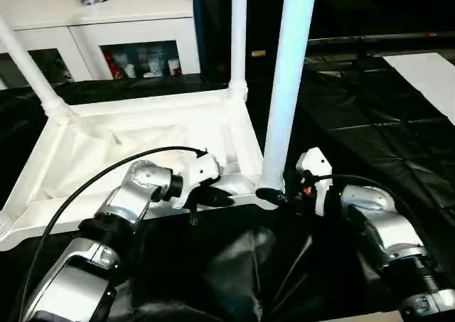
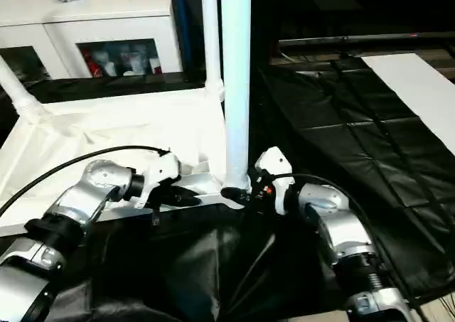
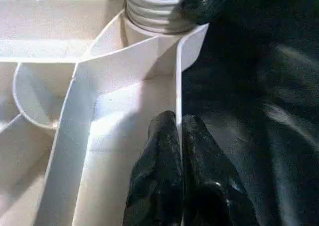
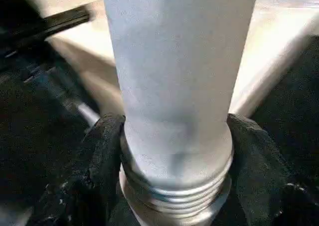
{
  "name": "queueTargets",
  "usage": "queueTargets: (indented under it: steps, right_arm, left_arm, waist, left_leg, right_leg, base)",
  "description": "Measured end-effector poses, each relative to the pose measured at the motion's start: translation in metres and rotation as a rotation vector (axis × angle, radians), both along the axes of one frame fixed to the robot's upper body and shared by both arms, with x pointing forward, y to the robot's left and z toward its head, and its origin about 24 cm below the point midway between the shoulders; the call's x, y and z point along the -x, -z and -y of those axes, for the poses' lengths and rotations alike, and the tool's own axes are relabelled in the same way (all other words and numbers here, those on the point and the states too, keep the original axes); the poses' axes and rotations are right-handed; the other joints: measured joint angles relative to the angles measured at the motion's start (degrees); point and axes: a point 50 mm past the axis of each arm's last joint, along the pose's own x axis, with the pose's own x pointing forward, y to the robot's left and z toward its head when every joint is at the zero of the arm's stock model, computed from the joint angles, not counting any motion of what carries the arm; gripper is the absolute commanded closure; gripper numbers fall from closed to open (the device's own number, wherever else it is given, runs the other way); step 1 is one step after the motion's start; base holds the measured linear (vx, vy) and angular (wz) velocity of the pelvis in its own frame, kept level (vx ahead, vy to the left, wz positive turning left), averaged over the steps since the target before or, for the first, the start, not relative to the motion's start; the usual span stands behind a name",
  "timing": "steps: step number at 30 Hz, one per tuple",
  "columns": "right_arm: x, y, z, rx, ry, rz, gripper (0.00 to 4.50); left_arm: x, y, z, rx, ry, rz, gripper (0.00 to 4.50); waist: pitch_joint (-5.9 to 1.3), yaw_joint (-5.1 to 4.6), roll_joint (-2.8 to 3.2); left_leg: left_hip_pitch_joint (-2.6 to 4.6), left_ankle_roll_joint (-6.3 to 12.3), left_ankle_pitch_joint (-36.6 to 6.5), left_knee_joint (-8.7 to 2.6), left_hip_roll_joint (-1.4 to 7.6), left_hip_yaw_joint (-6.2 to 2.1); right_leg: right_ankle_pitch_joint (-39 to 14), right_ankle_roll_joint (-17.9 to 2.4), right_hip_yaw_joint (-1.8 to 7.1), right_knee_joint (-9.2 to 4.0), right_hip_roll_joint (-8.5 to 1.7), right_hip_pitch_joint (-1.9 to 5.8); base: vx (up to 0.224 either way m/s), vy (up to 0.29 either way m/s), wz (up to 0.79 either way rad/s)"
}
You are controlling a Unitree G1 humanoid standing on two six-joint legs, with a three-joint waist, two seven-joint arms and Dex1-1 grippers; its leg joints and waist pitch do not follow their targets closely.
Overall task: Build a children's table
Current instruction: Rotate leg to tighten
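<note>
The children's table lies upside down, and its white ribbed underside (image 1: 142, 133) faces up on black sheeting. Three white legs stand in corner sockets: far left (image 1: 28, 70), far right (image 1: 238, 30) and near right (image 1: 288, 73). My left gripper (image 1: 220, 197) is shut on the top's thin near rim (image 3: 178, 76), one black finger (image 3: 159, 176) on each side of the wall. My right gripper (image 1: 274, 194) is closed around the near right leg (image 4: 179, 76) just above its threaded base. Its fingers (image 4: 99, 161) press against both sides of the leg.
A white cabinet with glass doors (image 1: 106, 30) stands behind the table. Crumpled black sheeting (image 1: 370, 123) covers the floor, with a white panel (image 1: 426, 73) at the far right. A black cable (image 1: 92, 180) arcs over my left forearm.
</note>
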Motion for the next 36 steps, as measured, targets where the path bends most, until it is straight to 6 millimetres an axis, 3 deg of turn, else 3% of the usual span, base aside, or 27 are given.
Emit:
queueTargets:
  steps: [3, 9, 16, 18, 23, 29, 33, 36]
  right_arm:
    - [-0.014, 0.004, -0.016, -0.035, 0.161, -0.001, 1.82]
    - [-0.037, 0.004, -0.041, -0.023, 0.434, 0.014, 1.82]
    - [-0.049, 0.003, -0.045, 0.007, 0.541, 0.020, 1.82]
    - [-0.048, 0.003, -0.045, -0.018, 0.515, 0.024, 1.26]
    - [-0.046, 0.002, -0.037, -0.015, 0.429, 0.044, 0.86]
    - [-0.030, 0.000, -0.004, 0.089, 0.154, 0.075, 0.86]
    - [-0.019, -0.004, 0.007, 0.106, 0.001, 0.064, 0.86]
    - [-0.010, -0.003, 0.004, 0.102, -0.109, 0.053, 0.86]
  left_arm:
    - [-0.005, 0.002, 0.002, 0.009, -0.094, 0.006, 4.50]
    - [-0.017, 0.000, 0.017, -0.017, -0.228, 0.038, 4.50]
    - [-0.022, -0.001, 0.036, -0.018, -0.306, 0.038, 4.50]
    - [-0.022, -0.002, 0.036, -0.017, -0.305, 0.035, 4.50]
    - [-0.019, -0.002, 0.036, -0.011, -0.266, 0.021, 4.50]
    - [-0.014, -0.002, 0.023, -0.017, -0.166, 0.009, 4.50]
    - [-0.005, -0.001, 0.007, -0.017, -0.037, -0.008, 4.50]
    - [0.001, -0.002, 0.002, -0.023, 0.046, -0.031, 4.50]
  waist:
    - [-0.02, -1.28, -0.11]
    - [-0.11, -2.58, -0.17]
    - [-0.32, -2.41, -0.48]
    - [-0.30, -2.37, -0.52]
    - [-0.30, -1.84, -0.52]
    - [-0.30, -0.98, -0.50]
    - [-0.30, -0.99, -0.48]
    - [-0.27, -0.73, -0.45]
  left_leg:
    - [0.11, -0.02, 0.00, 0.01, -0.02, -0.02]
    - [0.17, -0.03, -0.01, 0.05, -0.05, -0.08]
    - [0.14, -0.02, -0.01, 0.05, -0.08, -0.08]
    - [0.12, -0.01, -0.01, 0.05, -0.08, -0.08]
    - [0.09, 0.00, 0.00, 0.01, -0.07, -0.08]
    - [0.07, 0.01, 0.00, -0.04, -0.05, -0.07]
    - [0.10, 0.01, -0.01, -0.06, -0.02, -0.08]
    - [0.06, 0.00, -0.01, -0.07, 0.02, -0.07]
  right_leg:
    - [-0.01, 0.01, 0.01, -0.03, 0.00, 0.02]
    - [0.19, -0.31, 0.03, -0.03, 0.00, 0.06]
    - [0.18, -0.30, 0.04, -0.10, -0.02, 0.17]
    - [0.18, -0.30, 0.04, -0.10, -0.02, 0.16]
    - [0.17, -0.28, 0.02, -0.12, -0.02, 0.08]
    - [0.15, -0.25, -0.01, -0.15, -0.01, 0.04]
    - [0.15, -0.25, -0.03, -0.10, 0.00, 0.04]
    - [0.16, -0.27, -0.07, -0.10, 0.00, 0.03]
  base:
    - [0.000, 0.000, 0.00]
    - [0.000, 0.000, 0.00]
    - [0.000, 0.000, 0.00]
    - [0.000, 0.000, 0.00]
    - [0.000, 0.000, 0.00]
    - [0.000, 0.000, 0.00]
    - [0.000, 0.000, 0.00]
    - [0.000, 0.000, 0.00]
